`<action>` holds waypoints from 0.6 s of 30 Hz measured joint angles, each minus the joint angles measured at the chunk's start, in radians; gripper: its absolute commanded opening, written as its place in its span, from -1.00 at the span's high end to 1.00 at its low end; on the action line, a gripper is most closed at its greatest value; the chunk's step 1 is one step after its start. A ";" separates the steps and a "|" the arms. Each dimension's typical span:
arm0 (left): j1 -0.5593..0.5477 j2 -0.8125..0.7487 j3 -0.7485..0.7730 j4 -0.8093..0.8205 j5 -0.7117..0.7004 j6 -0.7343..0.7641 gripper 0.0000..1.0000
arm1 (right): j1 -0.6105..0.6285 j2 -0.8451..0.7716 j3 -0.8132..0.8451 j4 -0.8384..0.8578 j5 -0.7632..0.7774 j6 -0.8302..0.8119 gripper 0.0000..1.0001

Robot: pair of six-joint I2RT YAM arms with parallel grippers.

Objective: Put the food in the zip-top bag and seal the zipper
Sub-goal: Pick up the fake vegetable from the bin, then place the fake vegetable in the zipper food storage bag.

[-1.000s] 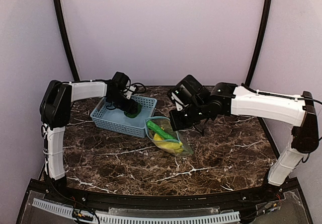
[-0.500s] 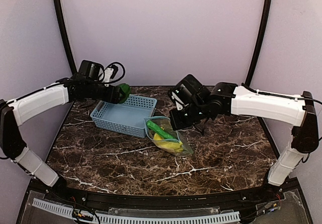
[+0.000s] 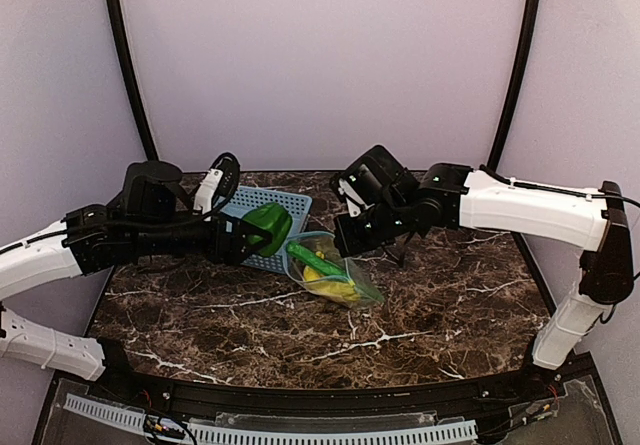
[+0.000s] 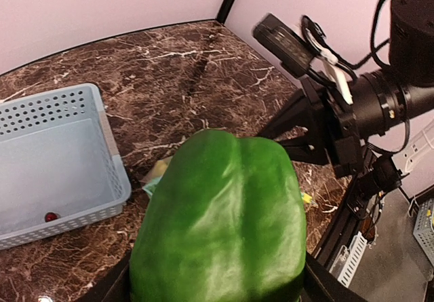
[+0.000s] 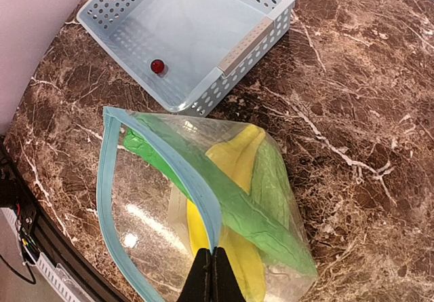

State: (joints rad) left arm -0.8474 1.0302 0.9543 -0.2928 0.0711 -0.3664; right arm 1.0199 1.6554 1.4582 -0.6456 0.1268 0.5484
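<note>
My left gripper (image 3: 262,231) is shut on the dark green bell pepper (image 3: 266,225) and holds it above the table just left of the zip-top bag (image 3: 340,275). The pepper (image 4: 220,227) fills the lower middle of the left wrist view. My right gripper (image 5: 212,269) is shut on the light-blue zipper (image 5: 178,164) and holds the bag's mouth open toward the left. Inside the bag (image 5: 146,214) lie the yellow banana (image 5: 234,158) and two green cucumber pieces (image 5: 254,215). In the top view the right gripper (image 3: 346,246) sits at the bag's far edge.
The light-blue slotted basket (image 3: 290,203) stands behind the pepper, at the back left. It holds only a small red ball (image 5: 157,66). In the right wrist view the basket (image 5: 258,44) lies just beyond the bag's mouth. The right arm reaches over the table's right half.
My left arm has lifted the pepper out of the basket, swung it left, then carried it forward and right to the bag's mouth. The right gripper and bag have barely moved.
</note>
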 measured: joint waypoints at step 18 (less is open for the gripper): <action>-0.231 0.198 0.008 0.121 -0.150 -0.087 0.00 | -0.002 -0.053 -0.051 0.042 -0.064 -0.004 1.00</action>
State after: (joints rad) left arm -1.0786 1.2285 0.9627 -0.1722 -0.0792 -0.4530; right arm 1.0180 1.6028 1.4071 -0.6033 0.0628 0.5446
